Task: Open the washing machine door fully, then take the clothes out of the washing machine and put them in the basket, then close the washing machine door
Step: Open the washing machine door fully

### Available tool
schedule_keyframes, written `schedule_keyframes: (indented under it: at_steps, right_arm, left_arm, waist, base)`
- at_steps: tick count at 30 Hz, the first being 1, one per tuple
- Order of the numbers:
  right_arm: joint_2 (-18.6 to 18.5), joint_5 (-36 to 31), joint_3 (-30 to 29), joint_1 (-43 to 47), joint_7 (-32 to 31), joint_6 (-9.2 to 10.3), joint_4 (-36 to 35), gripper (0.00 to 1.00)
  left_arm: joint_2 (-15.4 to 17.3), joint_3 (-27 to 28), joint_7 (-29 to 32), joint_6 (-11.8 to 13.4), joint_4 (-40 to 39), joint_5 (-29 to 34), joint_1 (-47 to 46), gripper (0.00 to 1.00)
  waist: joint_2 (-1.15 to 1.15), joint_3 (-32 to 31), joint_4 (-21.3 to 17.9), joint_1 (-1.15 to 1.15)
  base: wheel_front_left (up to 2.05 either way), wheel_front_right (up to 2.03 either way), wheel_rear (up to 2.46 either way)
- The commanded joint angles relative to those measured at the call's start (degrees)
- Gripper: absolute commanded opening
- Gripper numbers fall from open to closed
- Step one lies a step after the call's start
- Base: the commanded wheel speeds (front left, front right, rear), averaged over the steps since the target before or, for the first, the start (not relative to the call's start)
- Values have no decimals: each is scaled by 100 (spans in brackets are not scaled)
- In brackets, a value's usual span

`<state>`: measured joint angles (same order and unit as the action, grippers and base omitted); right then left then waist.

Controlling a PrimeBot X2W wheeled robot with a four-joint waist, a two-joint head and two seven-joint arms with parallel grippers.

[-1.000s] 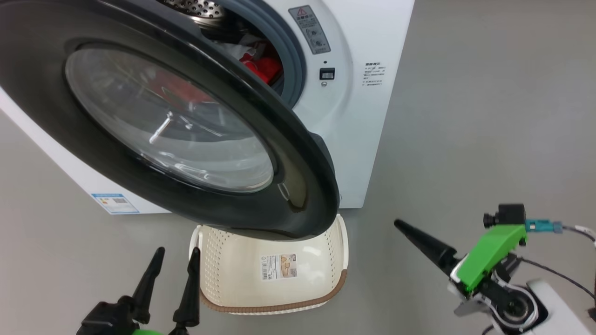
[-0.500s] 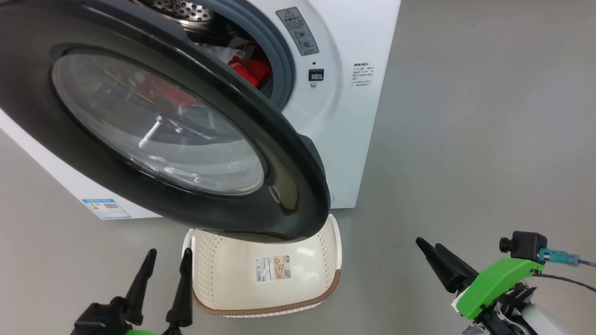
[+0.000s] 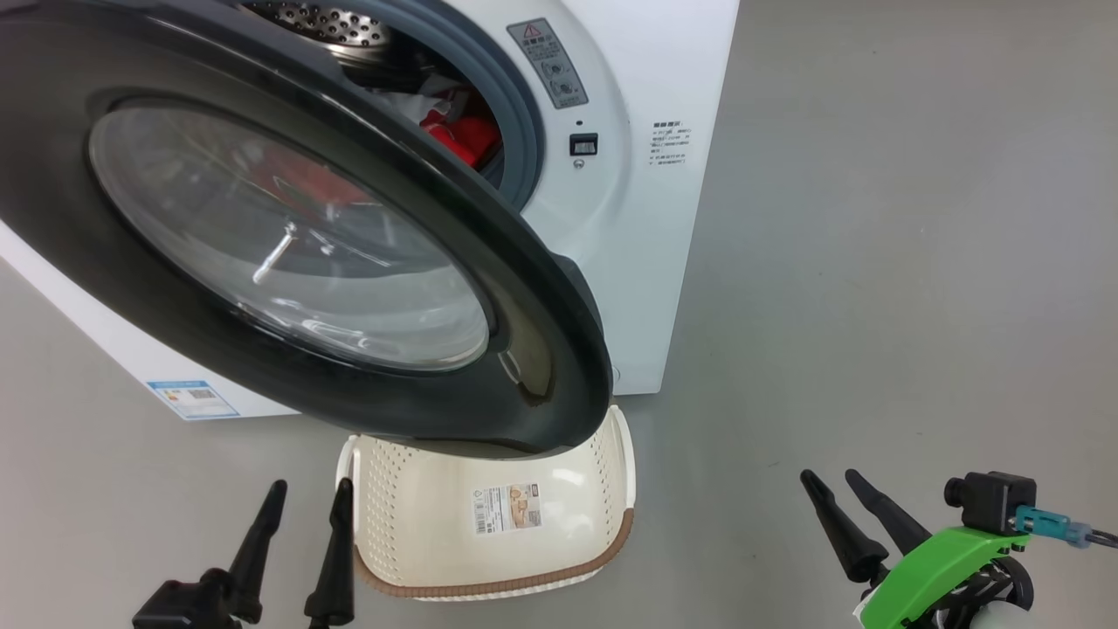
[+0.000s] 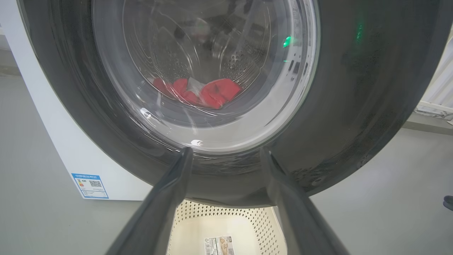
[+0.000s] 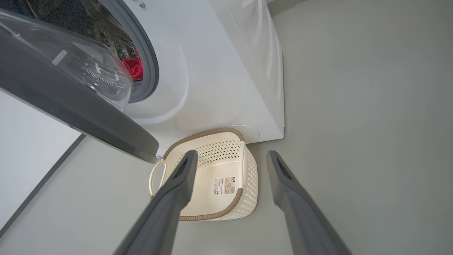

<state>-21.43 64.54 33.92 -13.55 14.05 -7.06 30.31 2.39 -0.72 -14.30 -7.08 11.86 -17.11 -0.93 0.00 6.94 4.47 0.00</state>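
The basket (image 3: 389, 498) stands on the floor (image 3: 873, 262) just before the washer (image 3: 646, 262), partly under the door (image 3: 541, 349). A paper label (image 3: 507, 508) is stuck to its bottom. The clothes (image 3: 458, 135) lie in the steel drum (image 3: 323, 22): bright red folds with a pale patch, seen past the grey ring and, in the left wrist view, through the glass. The door is partly swung out, its glossy black rim around a bulging clear bowl. The left tool (image 3: 310, 485) is beside the basket's left wall, fingers apart. The right tool (image 3: 828, 476) is over the floor, also spread.
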Motion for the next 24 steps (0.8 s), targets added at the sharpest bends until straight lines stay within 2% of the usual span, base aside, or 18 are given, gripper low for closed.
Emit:
schedule_keyframes:
  at_steps: [1,10,20,24]
  right_arm:
    - [-99,-184,69,-130,83,-43,-81,100]
    - [284,-1874,-1296,443,94,-43,-682,100]
    - [1017,-3798,-2909,1210,95,-43,-1576,100]
    - [1346,-4208,-3360,1499,95,-43,-1921,100]
  left_arm:
    - [49,212,-70,-13,-118,51,-28,100]
    - [49,226,-70,-18,-142,57,-18,100]
    - [49,208,-70,-5,-157,58,8,100]
    - [49,204,-70,11,-171,60,32,100]
  waist:
    - [0,-6,-1,0]
    - [0,-6,-10,0]
    - [0,-56,3,0]
    - [0,-86,12,0]
  base:
    - [0,0,0]
    - [0,0,0]
    - [0,0,0]
    - [0,0,0]
